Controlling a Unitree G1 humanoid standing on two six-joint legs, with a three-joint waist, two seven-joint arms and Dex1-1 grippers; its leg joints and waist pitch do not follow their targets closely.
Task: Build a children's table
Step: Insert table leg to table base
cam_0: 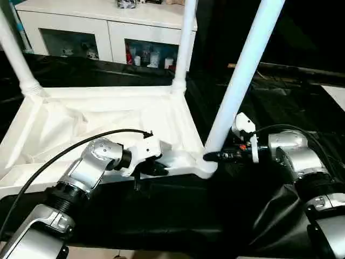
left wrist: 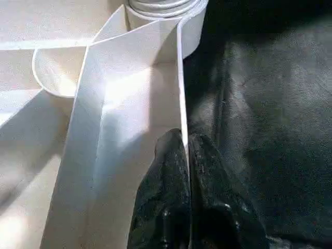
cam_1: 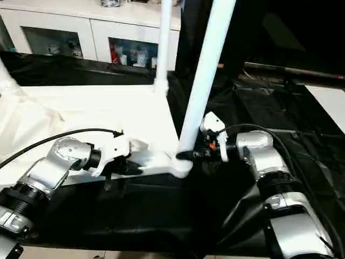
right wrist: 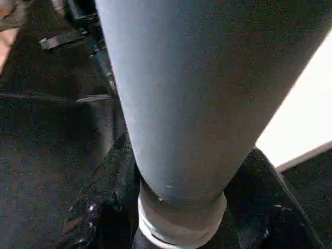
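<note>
The children's table top [cam_0: 108, 116] lies upside down on black cloth, ribbed side up. Three white legs stand in its corner sockets: one far left [cam_0: 13, 54], one at the far corner [cam_0: 186, 38], one at the near right corner [cam_0: 242, 75]. My left gripper [cam_0: 156, 168] is shut on the top's near rim [left wrist: 179, 78], a black finger [left wrist: 166, 171] on each side of the thin wall. My right gripper [cam_0: 213, 156] is closed around the base of the near right leg [right wrist: 192, 104], just above its socket [cam_0: 204, 166], its fingers [right wrist: 111, 181] on both sides of the tube.
Black cloth [cam_0: 178, 216] covers the work surface around the top. A white cabinet [cam_0: 108, 21] with glass doors stands behind. A flat white board [cam_0: 337, 94] shows at the right edge. Cables run from both wrists.
</note>
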